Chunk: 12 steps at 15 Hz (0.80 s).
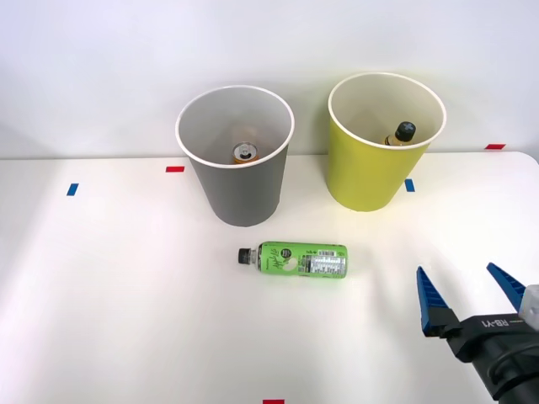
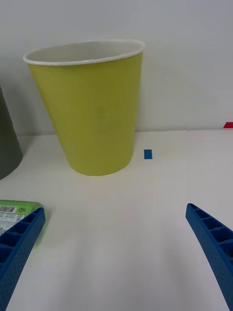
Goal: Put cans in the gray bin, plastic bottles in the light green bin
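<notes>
Table (image 1: 101,295) white and wide, with bits of coloured tape on it. Toward its far edge stand the two bins, side by side and apart: the gray bin (image 1: 237,189) nearer the middle, the light green bin (image 1: 366,172) toward the right. Both are upright. Down inside the gray one a can (image 1: 244,152) shows its silver top. Inside the light green one an amber bottle (image 1: 399,135) leans against the wall, black cap up. The right arm's tool (image 1: 470,290) hovers near the table's front right corner, its blue ribbed fingers (image 2: 19,243) spread wide with nothing between them. The green-labelled bottle (image 1: 296,259) lies on its side near the middle of the table, in front of the gray bin, black cap pointing to the left edge; it is clear of the tool, off to its left
</notes>
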Each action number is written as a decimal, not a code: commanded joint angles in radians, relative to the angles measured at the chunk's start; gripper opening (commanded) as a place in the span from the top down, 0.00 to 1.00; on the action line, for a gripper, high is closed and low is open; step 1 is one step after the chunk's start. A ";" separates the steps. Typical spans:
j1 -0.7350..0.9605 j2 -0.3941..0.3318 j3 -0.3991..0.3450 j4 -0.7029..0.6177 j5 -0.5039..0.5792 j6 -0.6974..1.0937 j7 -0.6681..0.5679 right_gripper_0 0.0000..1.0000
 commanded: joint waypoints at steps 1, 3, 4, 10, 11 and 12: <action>-0.001 0.003 0.048 0.113 0.139 -0.185 -0.158 0.00; 0.019 -0.004 0.065 0.195 0.200 -0.340 -0.169 0.00; 0.036 -0.007 0.070 0.224 0.222 -0.393 -0.163 0.00; 0.177 -0.017 0.108 0.377 0.256 -0.685 0.066 0.00; 0.195 -0.021 0.122 0.393 0.243 -0.708 0.106 0.00; 0.205 -0.030 0.140 0.411 0.228 -0.728 0.133 0.00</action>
